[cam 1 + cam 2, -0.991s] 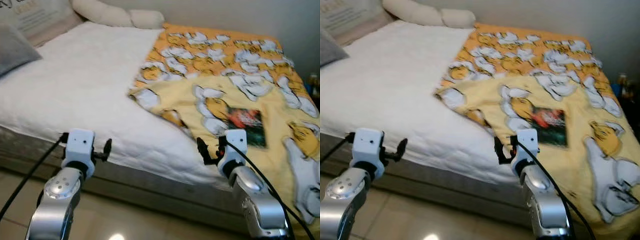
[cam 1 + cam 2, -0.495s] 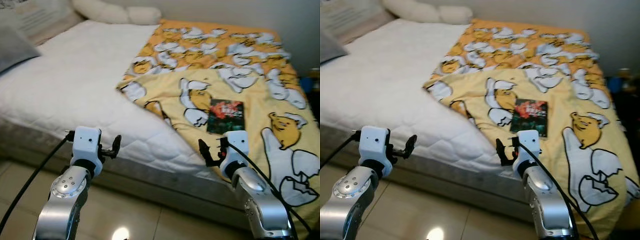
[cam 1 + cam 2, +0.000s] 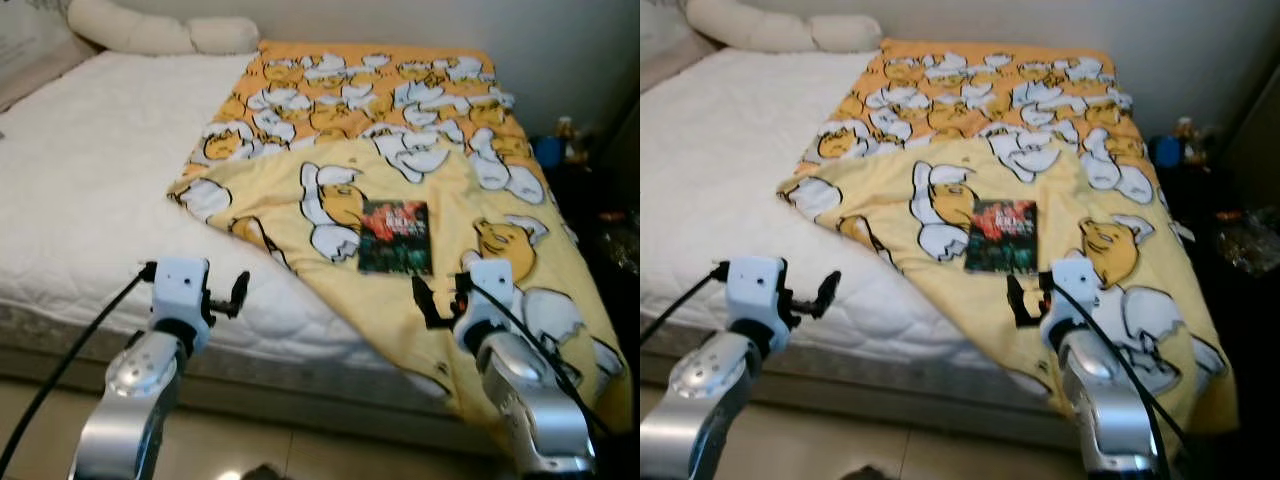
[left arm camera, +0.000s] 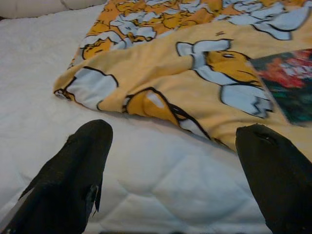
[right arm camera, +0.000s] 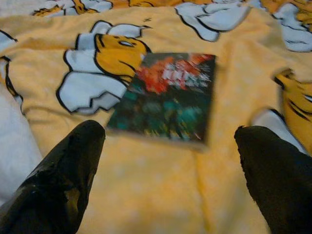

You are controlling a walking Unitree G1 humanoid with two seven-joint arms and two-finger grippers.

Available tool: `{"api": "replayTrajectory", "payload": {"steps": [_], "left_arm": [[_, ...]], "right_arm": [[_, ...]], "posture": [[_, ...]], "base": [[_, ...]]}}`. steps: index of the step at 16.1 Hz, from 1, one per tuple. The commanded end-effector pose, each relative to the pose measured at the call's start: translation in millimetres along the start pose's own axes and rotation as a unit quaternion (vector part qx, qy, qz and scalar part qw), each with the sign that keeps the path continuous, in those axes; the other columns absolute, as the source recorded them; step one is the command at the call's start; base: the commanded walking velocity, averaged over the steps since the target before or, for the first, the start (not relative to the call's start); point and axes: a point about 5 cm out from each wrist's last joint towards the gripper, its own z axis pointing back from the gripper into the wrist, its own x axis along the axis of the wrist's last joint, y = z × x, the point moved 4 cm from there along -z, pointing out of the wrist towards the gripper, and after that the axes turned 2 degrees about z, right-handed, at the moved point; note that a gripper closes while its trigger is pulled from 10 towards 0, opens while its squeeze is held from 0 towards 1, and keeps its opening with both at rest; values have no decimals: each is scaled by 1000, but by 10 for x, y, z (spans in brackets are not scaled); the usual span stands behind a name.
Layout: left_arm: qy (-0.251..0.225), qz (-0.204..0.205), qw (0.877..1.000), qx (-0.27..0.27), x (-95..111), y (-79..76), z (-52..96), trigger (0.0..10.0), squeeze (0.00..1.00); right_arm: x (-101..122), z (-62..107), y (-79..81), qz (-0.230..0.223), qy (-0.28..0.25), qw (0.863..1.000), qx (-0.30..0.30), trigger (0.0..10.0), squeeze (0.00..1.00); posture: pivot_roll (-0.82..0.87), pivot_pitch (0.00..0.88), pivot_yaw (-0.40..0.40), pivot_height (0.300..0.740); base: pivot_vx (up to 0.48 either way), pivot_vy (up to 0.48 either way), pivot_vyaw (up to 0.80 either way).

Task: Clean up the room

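A dark rectangular book with a red-and-green cover [image 3: 395, 237] lay flat on the yellow cartoon-print blanket [image 3: 440, 180] covering the white quilted bed [image 3: 80, 190]. The right gripper [image 3: 438, 300] hovered spread just before the book; the left gripper [image 3: 228, 296], also spread, hung over the bed's edge.

Two cream pillows [image 3: 160, 35] lie at the bed's [image 3: 80, 200] eleven o'clock corner; small clutter [image 3: 560, 145] sits on the floor at two o'clock.

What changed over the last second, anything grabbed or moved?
Only the robot moved: the view swung toward the blanket side, so the book now sits more central, ahead of the right gripper. Nothing was grabbed or released. Both grippers, left gripper included, stay open and raised over the bed's edge; book and yellow blanket lie unchanged.
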Motion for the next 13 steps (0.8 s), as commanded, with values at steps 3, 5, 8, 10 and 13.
{"api": "replayTrajectory", "payload": {"steps": [3, 5, 8, 10, 13], "left_arm": [[0, -6, 1000, -4, 8, 3, -15, 10000, 1000], [1, -8, 1000, -6, 4, -3, -21, 10000, 1000], [3, -9, 1000, -7, 3, 7, -30, 10000, 1000], [2, -9, 1000, -6, 15, 17, -40, 10000, 1000], [5, -15, 1000, -11, 22, -12, -66, 10000, 1000]], "right_arm": [[69, -19, 53, 10, -8, 1000, 9, 10000, 0], [75, -24, 47, 11, -8, 1000, 10, 10000, 0], [85, -37, 50, 13, -8, 1000, 11, 10000, 0], [112, -53, 73, 12, -11, 1000, 14, 10000, 0], [136, -82, 72, 17, -10, 1000, 18, 10000, 0]], "posture": [[-24, 0, 12, 740], [-26, 0, 12, 740], [-24, 0, 10, 740], [-28, 0, 16, 740], [-25, 0, 12, 740]], "base": [[328, 0, 0], [330, 0, 0], [329, 0, 0], [334, 0, 0], [319, 0, 0]]}}
